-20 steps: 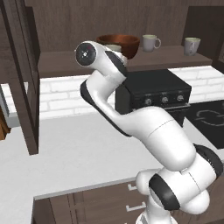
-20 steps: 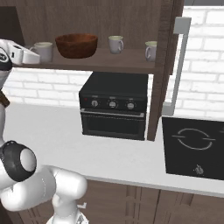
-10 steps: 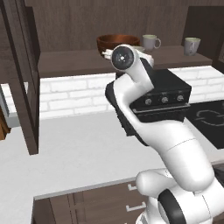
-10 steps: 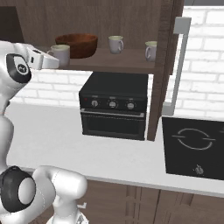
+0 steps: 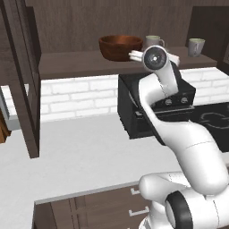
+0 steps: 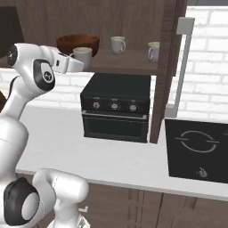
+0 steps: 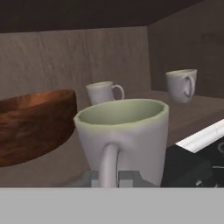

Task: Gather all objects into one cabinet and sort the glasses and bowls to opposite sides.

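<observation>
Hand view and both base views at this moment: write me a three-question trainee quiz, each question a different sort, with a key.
1. True or false: the gripper is shut on a mug.
2. Multiple choice: on the cabinet shelf, the wooden bowl sits (A) left of the two standing mugs, (B) between them, (C) right of both.
3. Fill in: the black appliance on the counter below the shelf is a ____.

Key
1. True. In the hand view the held mug sits right above the fingertips, handle toward the camera.
2. A. In the right base view the middle mug and the far-right mug stand to the bowl's right.
3. Toaster oven.
</observation>
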You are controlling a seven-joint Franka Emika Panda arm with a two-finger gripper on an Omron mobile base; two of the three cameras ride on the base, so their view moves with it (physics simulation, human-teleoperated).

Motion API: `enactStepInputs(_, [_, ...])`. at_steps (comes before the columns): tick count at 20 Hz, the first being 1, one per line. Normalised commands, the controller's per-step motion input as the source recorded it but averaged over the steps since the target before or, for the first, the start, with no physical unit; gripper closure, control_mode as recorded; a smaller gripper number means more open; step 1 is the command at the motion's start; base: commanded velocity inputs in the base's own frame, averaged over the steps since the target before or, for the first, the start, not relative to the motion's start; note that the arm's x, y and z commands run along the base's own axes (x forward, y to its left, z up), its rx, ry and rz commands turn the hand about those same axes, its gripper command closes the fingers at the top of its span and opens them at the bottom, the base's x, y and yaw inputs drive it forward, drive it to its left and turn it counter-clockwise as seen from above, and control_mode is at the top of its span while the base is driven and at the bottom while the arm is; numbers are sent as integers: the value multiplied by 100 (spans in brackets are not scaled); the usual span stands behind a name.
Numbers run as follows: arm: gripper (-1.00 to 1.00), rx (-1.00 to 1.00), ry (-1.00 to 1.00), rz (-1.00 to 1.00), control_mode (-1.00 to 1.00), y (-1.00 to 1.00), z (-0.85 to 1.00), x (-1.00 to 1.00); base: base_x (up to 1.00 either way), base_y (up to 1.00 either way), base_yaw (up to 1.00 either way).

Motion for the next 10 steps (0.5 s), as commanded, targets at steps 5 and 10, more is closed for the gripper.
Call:
enactStepInputs(5, [100,0,0,0,-100,-70,0,19,0,0,0])
enactStepInputs(10, [100,0,0,0,-100,-68,0,26,0,0,0])
